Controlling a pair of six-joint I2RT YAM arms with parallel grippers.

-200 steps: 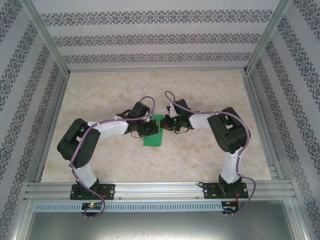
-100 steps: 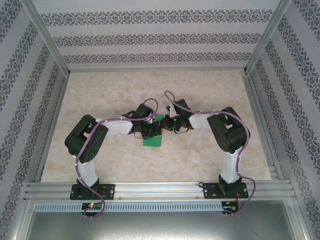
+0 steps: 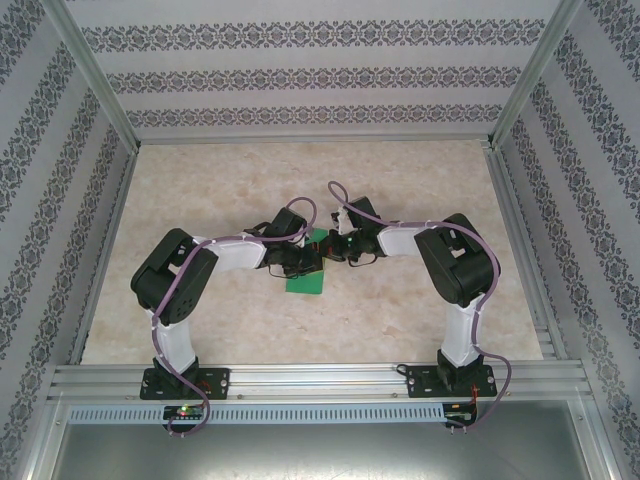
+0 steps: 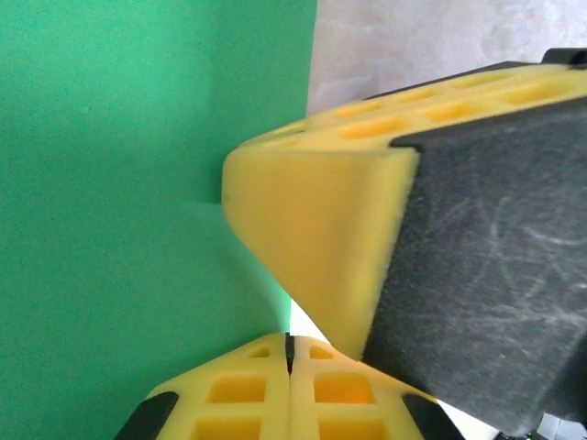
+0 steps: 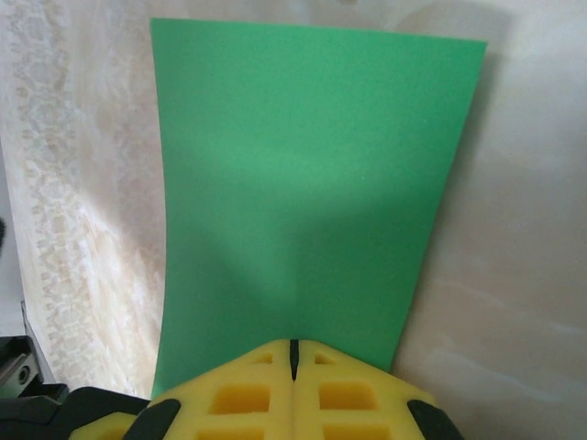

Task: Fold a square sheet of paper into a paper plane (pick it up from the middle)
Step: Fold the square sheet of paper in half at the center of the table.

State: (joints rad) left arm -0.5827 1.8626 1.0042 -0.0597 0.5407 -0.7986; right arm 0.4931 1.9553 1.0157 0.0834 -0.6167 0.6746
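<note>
Paper sheet (image 5: 303, 183), edge meeting left fingers (image 4: 238, 394), right fingers (image 5: 243, 399), both pairs closed

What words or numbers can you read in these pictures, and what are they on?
There are none to read.
The green paper is plain, with no writing.
The walls have only a flowery pattern, no letters.
The yellow fingers have square holes but no label.
</note>
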